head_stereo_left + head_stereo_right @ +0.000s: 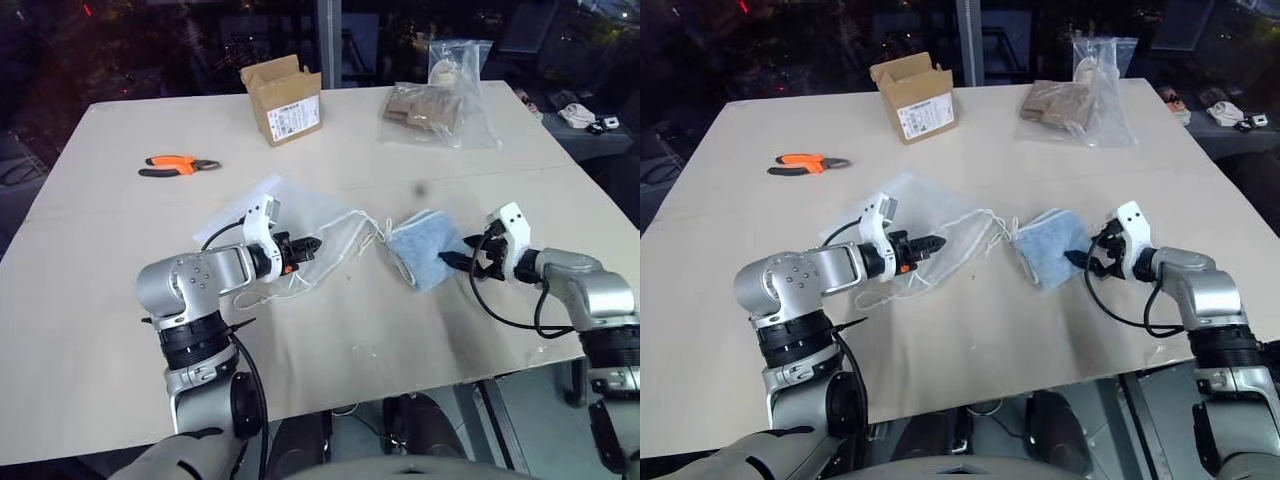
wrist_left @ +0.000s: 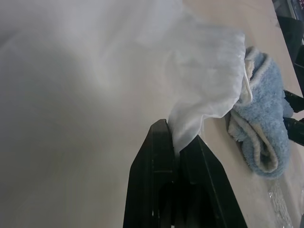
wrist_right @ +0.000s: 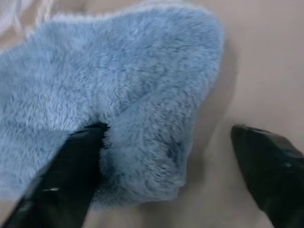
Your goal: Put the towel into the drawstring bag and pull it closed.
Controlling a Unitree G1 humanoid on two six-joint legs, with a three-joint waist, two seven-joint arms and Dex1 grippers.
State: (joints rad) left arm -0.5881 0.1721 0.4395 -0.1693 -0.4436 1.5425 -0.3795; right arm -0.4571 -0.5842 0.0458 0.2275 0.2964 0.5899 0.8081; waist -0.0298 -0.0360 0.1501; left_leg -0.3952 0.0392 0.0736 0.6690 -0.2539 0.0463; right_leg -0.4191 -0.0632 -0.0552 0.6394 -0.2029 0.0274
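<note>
1. Near the table's [image 1: 100, 330] middle, your left gripper [image 1: 308, 245] reaches level toward the towel [image 1: 425, 245], fingers pinching the drawstring bag's [image 1: 330, 235] fabric.
2. Your right gripper [image 1: 462, 260] points inward and slightly down, fingers spread around the towel's corner, one fingertip [image 3: 92, 135] pressing the pile.
3. Towel lies just beside the bag's mouth.

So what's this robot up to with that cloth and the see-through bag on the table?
It is getting ready to put the towel into the drawstring bag. The left gripper is shut on the bag's fabric, pinching it near the mouth. The right gripper has its fingers open, one pressing into the towel's edge and the other on the bare table beside it. The towel lies outside the bag, right next to its opening. Pliers, a cardboard box and a plastic bag sit farther back, untouched.
</note>
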